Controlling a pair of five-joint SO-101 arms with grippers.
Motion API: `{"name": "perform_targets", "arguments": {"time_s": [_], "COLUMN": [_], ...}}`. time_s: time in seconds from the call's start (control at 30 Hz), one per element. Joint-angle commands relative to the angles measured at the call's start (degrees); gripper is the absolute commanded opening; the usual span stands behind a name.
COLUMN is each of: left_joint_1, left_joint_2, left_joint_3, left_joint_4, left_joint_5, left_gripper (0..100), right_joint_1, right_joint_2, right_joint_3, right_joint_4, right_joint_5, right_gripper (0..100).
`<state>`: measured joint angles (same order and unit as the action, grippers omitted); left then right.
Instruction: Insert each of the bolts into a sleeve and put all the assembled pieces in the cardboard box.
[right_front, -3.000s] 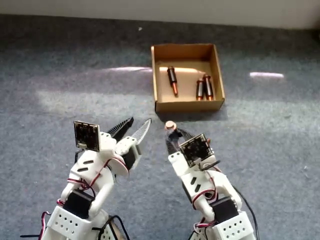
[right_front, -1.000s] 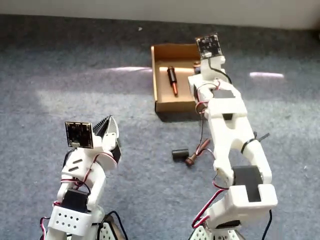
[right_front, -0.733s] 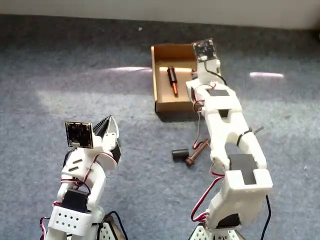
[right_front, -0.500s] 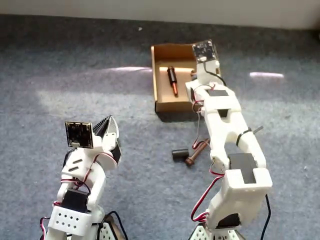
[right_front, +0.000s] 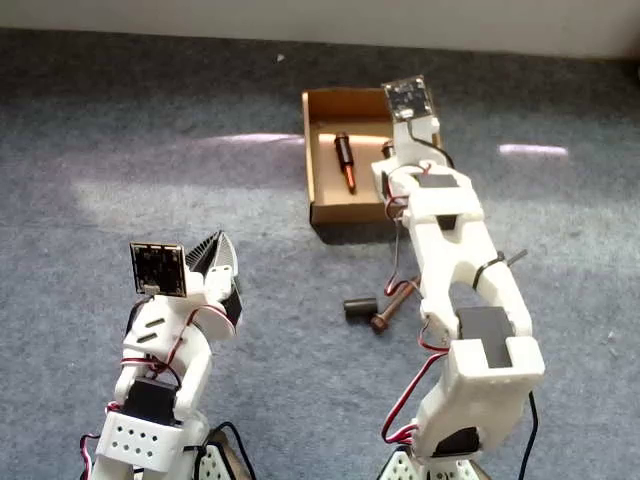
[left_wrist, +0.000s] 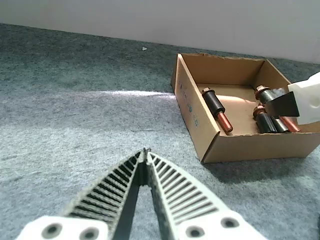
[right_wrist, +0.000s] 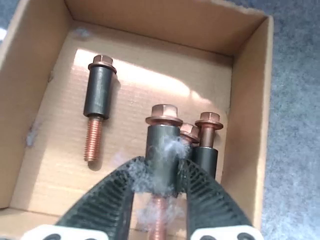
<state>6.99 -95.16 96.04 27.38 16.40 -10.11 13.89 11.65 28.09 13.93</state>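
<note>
Brown cardboard box (right_front: 309, 150) sits upper centre in the high view. The right arm has swung over it, uncovering a loose black cylindrical sleeve (right_front: 360, 308) and copper hex bolt (right_front: 391, 307) mid-frame, unassembled. Left wrist view: left tool (left_wrist: 145, 156) closed, empty. Right wrist view: right tool (right_wrist: 160, 167) has its jaws around a sleeved bolt (right_wrist: 162, 142) above three boxed pieces (right_wrist: 100, 90).

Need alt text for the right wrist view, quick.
The right hand has its jaws around a copper bolt in a dark cylindrical sleeve over the open brown cardboard box. Inside lie one assembled piece apart and two more pieces by a side wall.
</note>
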Motion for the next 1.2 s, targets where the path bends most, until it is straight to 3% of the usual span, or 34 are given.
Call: {"name": "perform_targets", "arguments": {"time_s": [0.0, 0.4, 0.9, 1.1, 1.17], "left_joint_1": [-1.0, -1.0, -1.4, -9.7, -12.1], "left_joint_2": [-0.2, -0.2, -0.7, -0.8, -0.7], "left_joint_3": [1.7, 1.7, 1.7, 1.6, 1.6], "left_joint_4": [0.1, 0.2, 0.2, -1.7, -3.0], "left_joint_5": [-0.6, -0.6, -0.6, -0.6, -0.6], "left_gripper": [1, 1, 1, 1, 1], "right_joint_1": [-0.4, -0.4, -6.3, -10.0, -11.7], "right_joint_2": [-2.2, -2.2, -20.6, -22.2, -22.1], "right_joint_3": [-4.5, -4.9, -7.3, -7.3, -7.3], "right_joint_4": [2.4, 4.2, 40.5, 53.8, 57.6], "right_joint_5": [0.3, 0.5, 0.6, 1.0, 4.3], "right_gripper": [7.7, 14.6, 14.6, 14.6, 14.6]}}
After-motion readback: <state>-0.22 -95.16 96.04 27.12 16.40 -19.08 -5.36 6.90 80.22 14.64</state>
